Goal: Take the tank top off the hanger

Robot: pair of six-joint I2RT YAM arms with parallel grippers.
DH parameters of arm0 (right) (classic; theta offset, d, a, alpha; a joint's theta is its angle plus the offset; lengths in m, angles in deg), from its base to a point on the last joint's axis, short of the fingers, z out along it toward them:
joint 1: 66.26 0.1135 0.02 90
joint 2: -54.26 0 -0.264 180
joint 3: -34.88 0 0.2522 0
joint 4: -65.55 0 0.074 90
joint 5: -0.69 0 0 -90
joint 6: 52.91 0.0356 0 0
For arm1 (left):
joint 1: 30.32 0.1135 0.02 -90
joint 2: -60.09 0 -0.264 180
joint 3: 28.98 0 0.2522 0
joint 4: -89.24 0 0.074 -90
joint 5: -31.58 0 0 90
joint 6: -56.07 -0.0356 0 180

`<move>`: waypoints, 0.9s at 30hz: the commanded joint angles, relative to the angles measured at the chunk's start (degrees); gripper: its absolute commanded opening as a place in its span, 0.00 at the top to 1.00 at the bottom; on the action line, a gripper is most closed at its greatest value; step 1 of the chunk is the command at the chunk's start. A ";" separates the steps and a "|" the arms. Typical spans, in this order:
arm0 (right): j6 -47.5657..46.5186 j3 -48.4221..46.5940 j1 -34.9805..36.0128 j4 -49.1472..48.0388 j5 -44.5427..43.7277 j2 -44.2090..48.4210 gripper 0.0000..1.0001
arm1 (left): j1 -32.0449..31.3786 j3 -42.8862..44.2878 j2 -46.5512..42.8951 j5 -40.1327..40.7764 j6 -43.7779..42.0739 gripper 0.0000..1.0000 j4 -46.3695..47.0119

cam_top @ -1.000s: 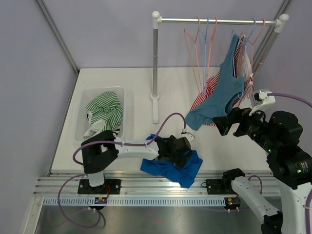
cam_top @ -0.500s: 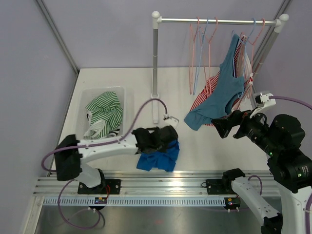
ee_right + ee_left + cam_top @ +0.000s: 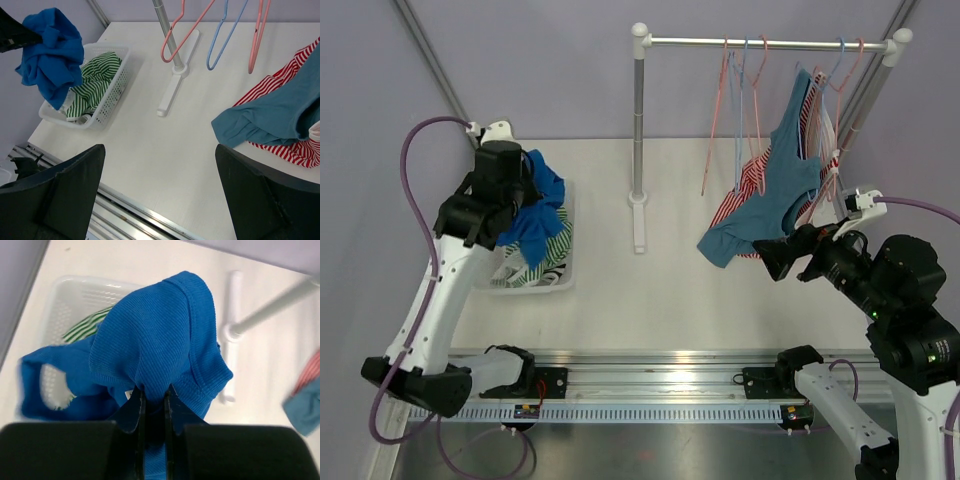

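Since a second ago the left gripper (image 3: 152, 400) is swinging the blue top (image 3: 150, 340) up off the table in front of the rack (image 3: 638, 130) and out to the rack's left, where it is now dangling over the basket (image 3: 560, 275). Its jaws are pinching almost shut on a thick bunch of the ribbed knit. The rest is drooping limp, so I am judging it light, soft, not slippery and likely to drop in a heap when released. The right gripper (image 3: 160, 200) is hanging wide open and empty just in front of the rack's right end, facing the teal top (image 3: 770, 200) hanging there. I am thinking a strap or the loose hem is the place to pinch that one.
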 commanded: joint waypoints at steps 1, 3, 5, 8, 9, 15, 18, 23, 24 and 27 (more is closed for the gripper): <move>0.45 -0.07 -0.20 -3.84 1.48 -0.01 0.00 | 9.36 1.37 6.02 -11.71 -5.15 1.00 -0.04; 0.19 -0.68 -0.20 -3.93 0.42 -0.19 0.01 | 15.17 1.28 11.03 -17.07 -5.60 1.00 1.19; 0.19 -1.39 -0.20 -3.76 -1.59 -0.71 0.01 | 19.29 1.19 16.54 -22.51 -5.86 1.00 1.72; 0.71 -2.44 -0.20 -4.11 -4.58 -0.80 0.01 | 21.77 -1.18 21.40 -26.03 -5.77 1.00 3.82; 0.98 -2.62 -0.20 -4.28 -5.20 -0.80 0.01 | 22.12 -2.05 25.24 -27.01 -5.43 1.00 4.09; 3.53 -1.65 -0.20 -8.06 -2.22 -1.24 0.01 | 22.39 -1.97 41.08 -30.01 -3.93 1.00 3.48; 5.20 -2.88 -0.20 -8.94 -5.11 -2.47 0.00 | 22.39 -2.06 46.46 -28.70 -3.93 1.00 2.43; 6.08 -10.07 -0.20 -4.47 -14.42 -9.84 0.01 | 22.39 -3.38 40.94 -25.18 -3.66 0.91 2.78; 6.08 -11.14 -0.20 -3.94 -16.44 -12.03 0.00 | 22.48 -3.38 39.54 -24.74 -3.66 0.83 2.78; 4.94 -15.53 -0.20 -1.65 -21.80 -14.94 0.00 | 22.39 -2.77 33.38 -24.03 -4.10 0.52 2.43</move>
